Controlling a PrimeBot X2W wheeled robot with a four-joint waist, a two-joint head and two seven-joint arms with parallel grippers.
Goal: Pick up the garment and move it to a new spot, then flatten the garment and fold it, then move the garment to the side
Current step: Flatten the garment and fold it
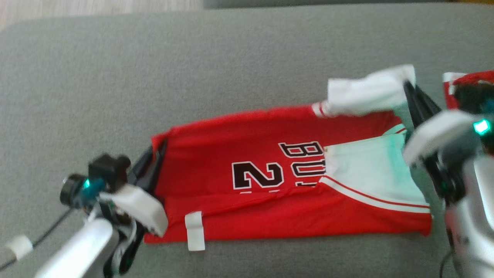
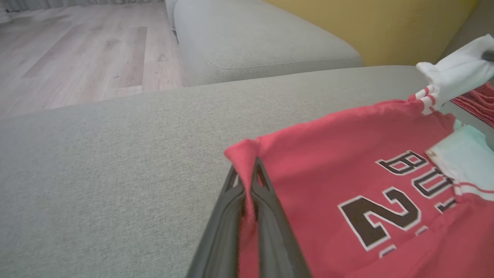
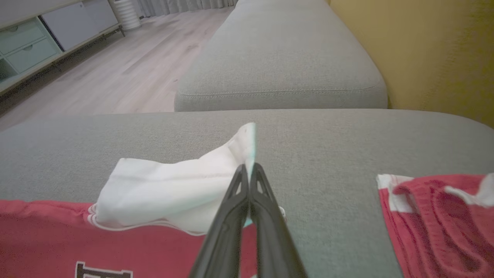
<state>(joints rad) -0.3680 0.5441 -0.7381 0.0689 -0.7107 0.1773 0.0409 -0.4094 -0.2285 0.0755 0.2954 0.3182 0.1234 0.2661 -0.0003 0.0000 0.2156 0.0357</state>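
At the near edge of the grey sofa seat (image 1: 247, 58), the garment (image 1: 293, 200), a red jersey with dark lettering, is laid lengthwise across the head view. Its near side is already turned over the lower part of the number, and a white label (image 1: 194, 230) is seen at the near hem.

At its left end, the far hem corner is pinched by the left gripper (image 2: 246, 173). The jaws are clenched on a peak of red cloth that is raised slightly off the seat. At the right end, the white sleeve (image 3: 166, 185) is grasped by the right gripper (image 3: 249, 170). Its jaws are pressed tight together, with a thin edge of white fabric standing up between them.

Both ends of the far side are thus held at once. It is judged that this is done so the far side can be lifted evenly and carried over for a fold, without the cloth sagging in the middle.

Just beside the right gripper, apart from the garment, another red cloth with white trim (image 3: 436, 216) is heaped. It could be snagged if that arm were swung outward.

Beyond the garment, bare seat is offered, then a second seat cushion (image 3: 281, 58) against a yellow wall (image 3: 424, 50). Farthest off, a wooden floor (image 2: 77, 58) and a cabinet with drawers (image 3: 27, 42) are seen, well clear of the work.
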